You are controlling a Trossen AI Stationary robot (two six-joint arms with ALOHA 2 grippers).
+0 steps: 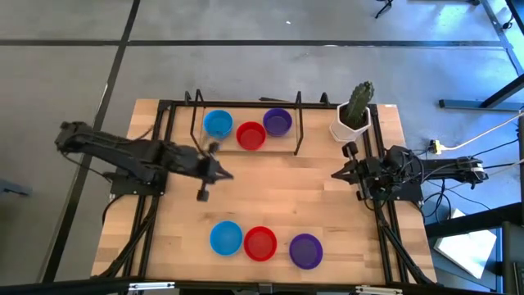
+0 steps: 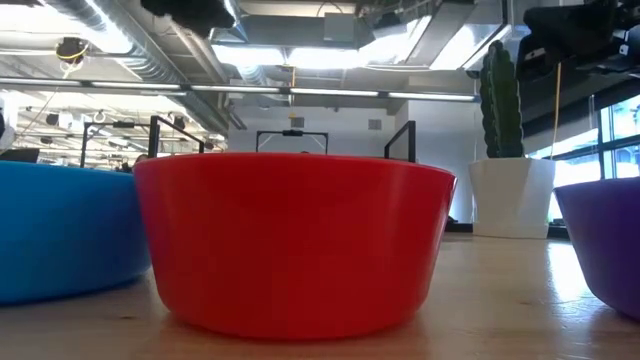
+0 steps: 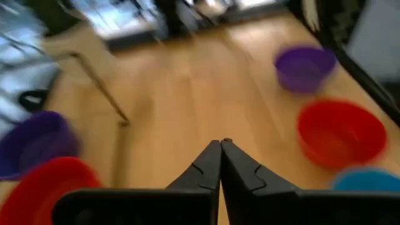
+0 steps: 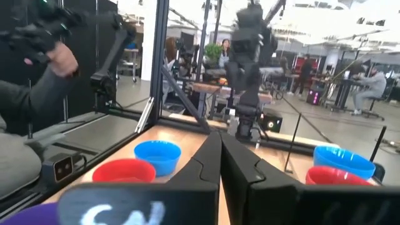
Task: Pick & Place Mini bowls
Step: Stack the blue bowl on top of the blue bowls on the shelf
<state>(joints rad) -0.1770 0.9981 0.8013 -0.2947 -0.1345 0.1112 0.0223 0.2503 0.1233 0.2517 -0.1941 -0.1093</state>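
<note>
Six mini bowls rest on their bases on the wooden table. In the far row stand a blue bowl point(image 1: 217, 124), a red bowl point(image 1: 250, 135) and a purple bowl point(image 1: 277, 122). The near row has a blue bowl point(image 1: 226, 238), a red bowl point(image 1: 260, 243) and a purple bowl point(image 1: 305, 251). My left gripper point(image 1: 225, 174) hovers shut above the bare middle of the table, between the two rows, holding nothing point(image 3: 220, 145). My right gripper point(image 1: 336, 174) is shut and empty point(image 4: 220, 136) at the table's right side, pointing toward the left arm.
A white pot with a green cactus point(image 1: 354, 115) stands at the far right corner. A black metal frame point(image 1: 296, 123) rises around the far row of bowls. A person's sleeve and hand point(image 4: 37, 81) show beyond the table's near edge. Bare wood lies between the rows.
</note>
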